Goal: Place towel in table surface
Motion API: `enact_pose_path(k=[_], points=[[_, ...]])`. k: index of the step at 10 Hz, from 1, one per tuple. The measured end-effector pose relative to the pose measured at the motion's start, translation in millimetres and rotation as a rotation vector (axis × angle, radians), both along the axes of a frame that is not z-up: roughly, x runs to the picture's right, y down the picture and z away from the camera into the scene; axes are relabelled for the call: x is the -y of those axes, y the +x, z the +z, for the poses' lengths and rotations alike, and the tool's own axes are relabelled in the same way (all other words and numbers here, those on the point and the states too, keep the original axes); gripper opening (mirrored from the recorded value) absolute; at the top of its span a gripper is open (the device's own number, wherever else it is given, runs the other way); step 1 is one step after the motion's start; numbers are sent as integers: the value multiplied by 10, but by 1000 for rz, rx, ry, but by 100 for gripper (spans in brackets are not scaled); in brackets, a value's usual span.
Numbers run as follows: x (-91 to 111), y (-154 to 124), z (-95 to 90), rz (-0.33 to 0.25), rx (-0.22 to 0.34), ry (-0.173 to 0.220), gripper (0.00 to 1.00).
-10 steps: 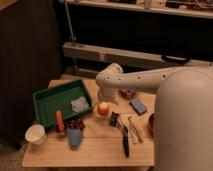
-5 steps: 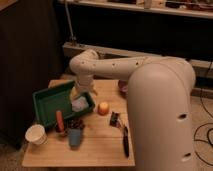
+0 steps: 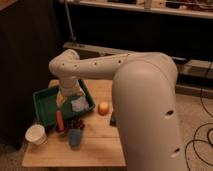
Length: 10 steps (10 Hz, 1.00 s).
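Observation:
The towel (image 3: pixel 79 104) is a small crumpled white cloth lying in the right part of the green tray (image 3: pixel 44 111), which sits on the left of the wooden table (image 3: pixel 100 145). My white arm reaches in from the right, bends above the tray and comes down into it. The gripper (image 3: pixel 65 98) is at the end of the arm, low over the tray, just left of the towel. The wrist hides the tray's back part.
An orange fruit (image 3: pixel 103 108) lies right of the tray. A red bottle (image 3: pixel 60 120), a blue cup (image 3: pixel 75 137) and a white cup (image 3: pixel 36 134) stand along the tray's front. A dark wall and a metal rack stand behind the table.
The arm has swung further left and lowered, so the gripper now sits over the tray beside the towel. The towel has stayed in the tray.

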<state>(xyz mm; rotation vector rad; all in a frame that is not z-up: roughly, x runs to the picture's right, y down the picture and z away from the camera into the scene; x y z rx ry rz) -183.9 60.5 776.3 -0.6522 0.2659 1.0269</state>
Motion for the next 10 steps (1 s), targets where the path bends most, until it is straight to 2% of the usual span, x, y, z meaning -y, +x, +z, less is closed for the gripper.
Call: enact_pose_path(k=[2, 3, 4, 7, 10], points=[[-83, 12, 286, 0, -17, 6, 80], [-76, 43, 487, 6, -14, 12, 80], [-46, 72, 592, 11, -8, 22, 80], [43, 29, 719, 37, 20, 35, 80], [8, 19, 847, 39, 28, 28, 80]])
